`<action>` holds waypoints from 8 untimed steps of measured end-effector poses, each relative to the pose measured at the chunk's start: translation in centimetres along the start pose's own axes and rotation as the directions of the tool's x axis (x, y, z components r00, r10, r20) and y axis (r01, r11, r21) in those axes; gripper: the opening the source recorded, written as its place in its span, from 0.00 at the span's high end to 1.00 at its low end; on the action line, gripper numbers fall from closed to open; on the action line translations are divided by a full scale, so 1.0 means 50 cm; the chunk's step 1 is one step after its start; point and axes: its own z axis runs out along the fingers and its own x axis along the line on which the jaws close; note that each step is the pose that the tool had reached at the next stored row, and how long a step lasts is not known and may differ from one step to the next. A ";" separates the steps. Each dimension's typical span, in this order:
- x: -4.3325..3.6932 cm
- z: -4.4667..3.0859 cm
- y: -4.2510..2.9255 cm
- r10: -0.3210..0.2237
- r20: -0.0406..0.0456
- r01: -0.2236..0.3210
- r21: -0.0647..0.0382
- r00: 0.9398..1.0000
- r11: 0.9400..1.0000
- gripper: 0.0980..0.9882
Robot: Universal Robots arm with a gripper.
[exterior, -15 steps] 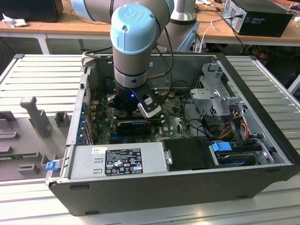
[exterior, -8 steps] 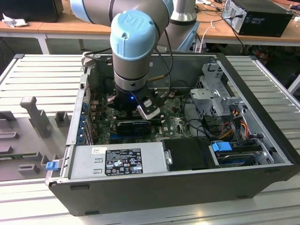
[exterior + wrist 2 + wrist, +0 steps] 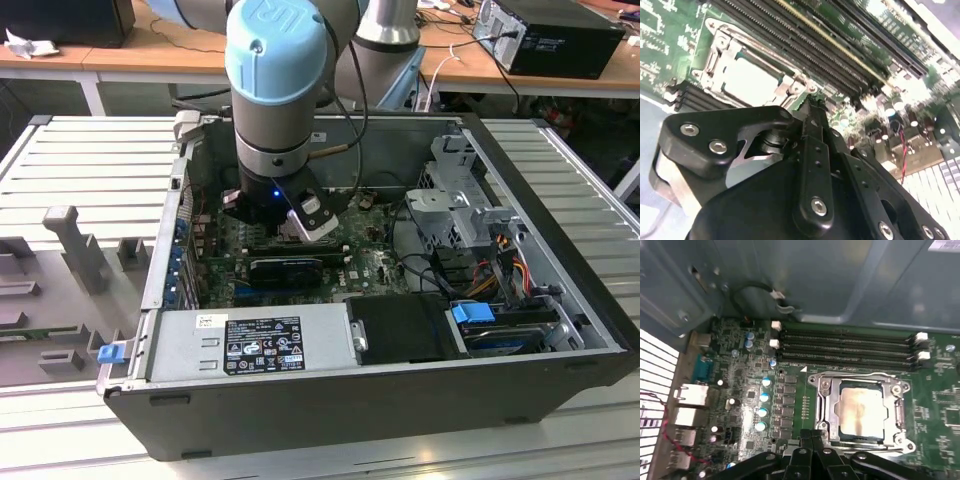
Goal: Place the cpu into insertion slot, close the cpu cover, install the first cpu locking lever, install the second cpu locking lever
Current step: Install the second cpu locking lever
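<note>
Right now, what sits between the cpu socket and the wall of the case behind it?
In the first wrist view, a bank of long black memory slots lies between the cpu cover, closed over the cpu, and the grey case wall.

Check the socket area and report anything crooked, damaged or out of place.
Nothing stands out. The cpu sits flat and square in the slot, the cover lies down around it, and the gripper is at the cover's edge, fingers together. No bent or loose parts show.
</note>
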 end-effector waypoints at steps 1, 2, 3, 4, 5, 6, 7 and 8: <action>0.000 -0.006 0.002 0.000 0.000 0.000 0.000 1.000 1.000 0.99; 0.000 -0.011 0.003 0.000 0.000 0.000 0.000 1.000 1.000 0.99; 0.000 -0.016 0.006 0.000 0.000 0.000 0.000 1.000 1.000 0.99; 0.000 -0.020 0.007 0.000 0.000 0.000 0.000 1.000 1.000 0.99; 0.000 -0.023 0.008 0.000 0.000 0.000 0.000 1.000 1.000 0.99; 0.000 -0.025 0.008 0.000 0.000 0.000 0.000 1.000 1.000 0.99; 0.000 -0.025 0.008 0.000 0.000 0.000 0.000 1.000 1.000 0.99; 0.000 -0.025 0.008 0.000 0.000 0.000 0.000 1.000 1.000 0.99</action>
